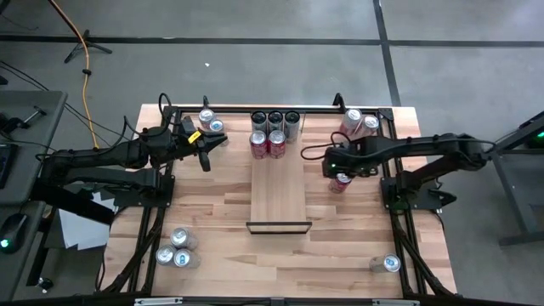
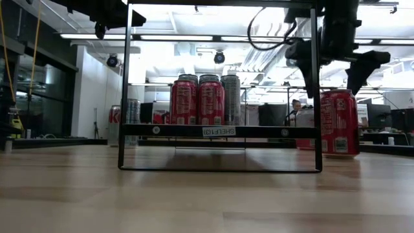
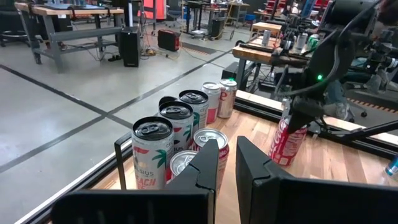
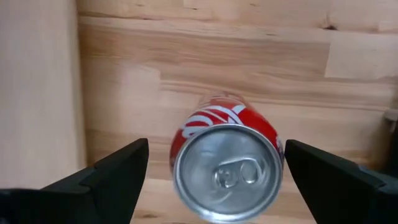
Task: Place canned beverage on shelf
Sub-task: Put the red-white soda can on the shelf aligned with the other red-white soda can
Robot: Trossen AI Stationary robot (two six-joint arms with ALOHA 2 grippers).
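In the overhead view the right tool (image 1: 339,172) hung just right of centre, over an upright red aluminium drink can (image 1: 340,182) that stood on the pale butcher-block bench (image 1: 212,212). Its own camera showed the two dark fingers (image 4: 112,174) spread wide on either side of the can's silver lid (image 4: 227,173), not touching it. From bench height, the can (image 2: 338,123) stood at the right of the frame with the tool above it.

The long narrow panel of pale smooth wood, the shelf (image 1: 280,191), lay at the centre of the overhead view with its thin black edge bar at the lower end, just left of the can. Two red cans (image 1: 268,143) and three dark-topped cans (image 1: 275,121) stood at its upper end.

The left tool (image 1: 206,143), fingers pressed together and empty, hung at the upper left of the overhead view beside two silver-topped cans (image 1: 210,121).
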